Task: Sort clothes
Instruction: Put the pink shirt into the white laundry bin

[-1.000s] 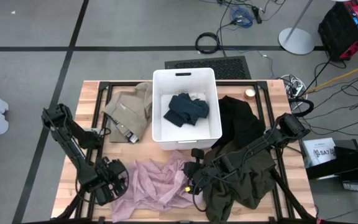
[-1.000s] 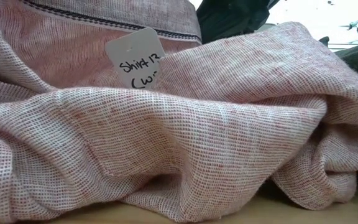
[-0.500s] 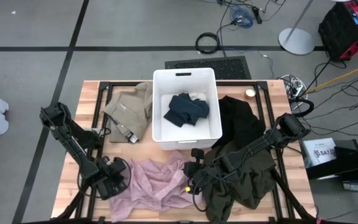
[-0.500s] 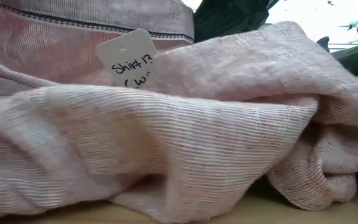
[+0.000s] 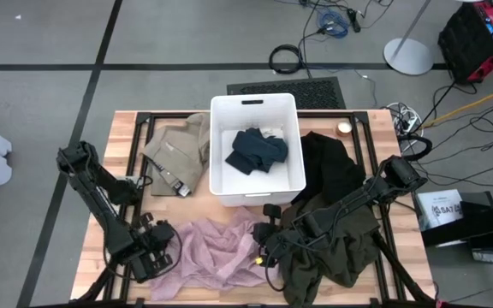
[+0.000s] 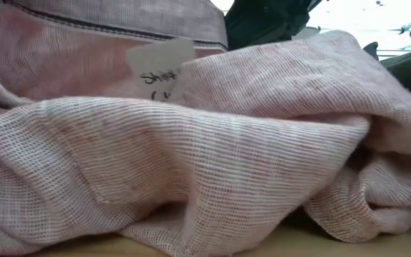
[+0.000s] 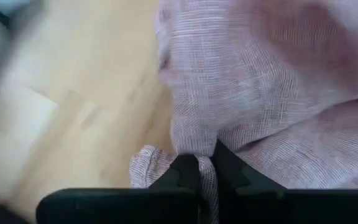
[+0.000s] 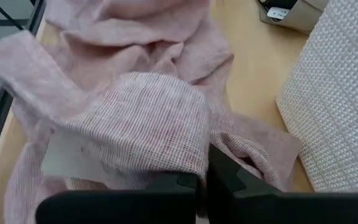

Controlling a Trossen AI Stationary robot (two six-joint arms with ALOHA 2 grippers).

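Note:
A pale pink garment (image 5: 216, 257) lies crumpled on the table's near side and fills the low view (image 6: 191, 157); it carries a white paper tag (image 6: 159, 68). My left gripper (image 5: 152, 258) is shut on its left edge, and my right gripper (image 5: 268, 245) is shut on its right side. A navy garment (image 5: 257, 151) lies in the white bin (image 5: 255, 107). Flat on the table, a tan garment (image 5: 178, 150) lies left of the bin and a black one (image 5: 328, 167) right of it. An olive one (image 5: 332, 252) lies under my right arm. My left gripper pinches a bunched fold at the pink garment's left edge (image 7: 194, 140) between its two fingers, coming steeply from above. The cloth rises gathered into the fingertips (image 7: 229, 168); the rest spreads slack on the table. My right gripper pinches a raised fold of the pink garment's right side (image 8: 185, 143), slanting down from the table's right. The fold humps over the fingers (image 8: 229, 171), which partly hide the place of contact. The rest of the cloth lies slack on the table.
The white bin stands at the table's far middle. A small round thing (image 5: 344, 128) sits at the far right. Bare wood shows at the near left corner (image 5: 101, 274). A black frame runs along the table's edges (image 5: 135, 115).
My left gripper has taken hold of the pink garment's left edge and risen a little. The cloth there has bunched and shifted: in the low view the folds have moved and the tag has slid partly behind one.

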